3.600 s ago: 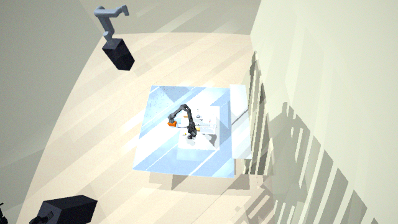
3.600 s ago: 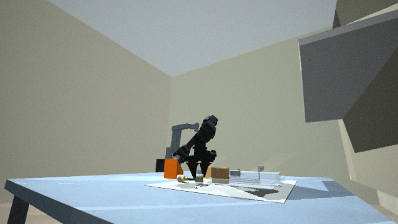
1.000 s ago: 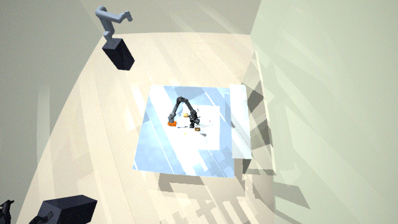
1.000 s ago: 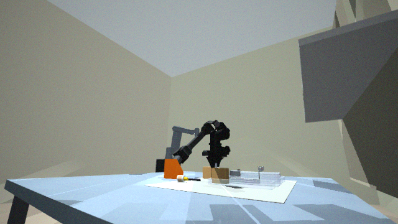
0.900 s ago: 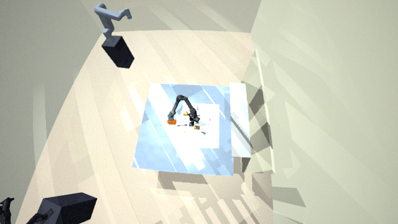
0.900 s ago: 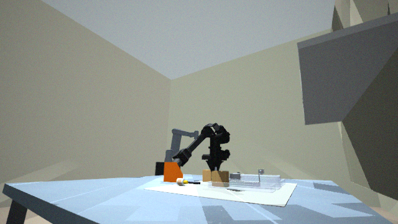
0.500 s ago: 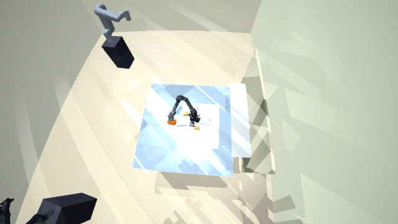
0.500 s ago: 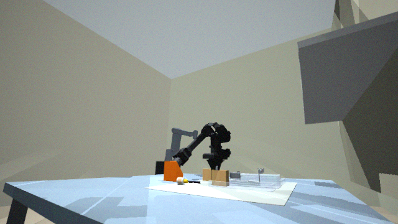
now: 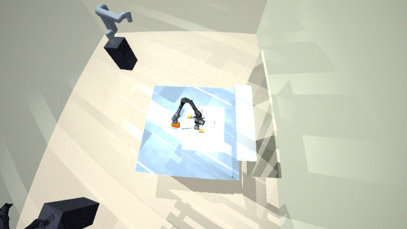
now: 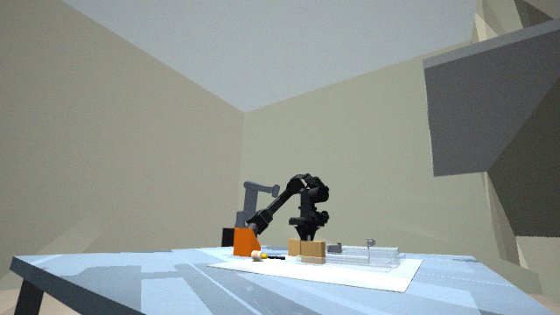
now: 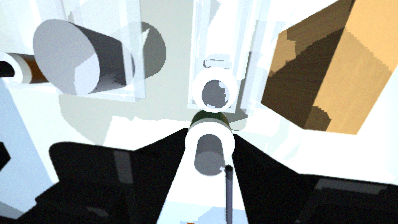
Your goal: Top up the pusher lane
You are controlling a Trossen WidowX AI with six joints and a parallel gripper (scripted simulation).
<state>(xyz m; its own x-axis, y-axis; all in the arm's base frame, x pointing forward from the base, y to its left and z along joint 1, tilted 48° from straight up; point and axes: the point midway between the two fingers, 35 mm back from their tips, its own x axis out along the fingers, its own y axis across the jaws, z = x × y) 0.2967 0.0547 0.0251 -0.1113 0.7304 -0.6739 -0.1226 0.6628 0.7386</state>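
A small white-capped jar (image 11: 209,145), dark green at the shoulder, sits clamped between the black fingers of the gripper (image 11: 210,150) at the mouth of a clear-walled pusher lane (image 11: 200,55). The jaws stand partly apart, stopped by the jar's body, and grip it just below the cap. In the wrist view the matching jar (image 11: 216,93) stands at twelve o'clock from the held one, inside the lane; the two look close to touching, though contact cannot be confirmed. A larger grey-lidded jar (image 11: 75,57) lies in a neighbouring compartment at ten o'clock, and a tan box (image 11: 325,75) stands at two o'clock.

The jar appears rigid, smooth and light, a glass-like cylinder that would likely slip or twist under a loose pinch and tip if pushed high up. A hold across the body, low enough to keep the push near the base, seems the safer one, since the sprung plate will likely press back through the row.

From the exterior view the arm (image 10: 280,203) rises from its orange base (image 10: 245,241), elbows high, and drops the wrist nearly straight down, with the gripper low over the white mat (image 10: 363,276) beside the tan boxes at the lane's front end.
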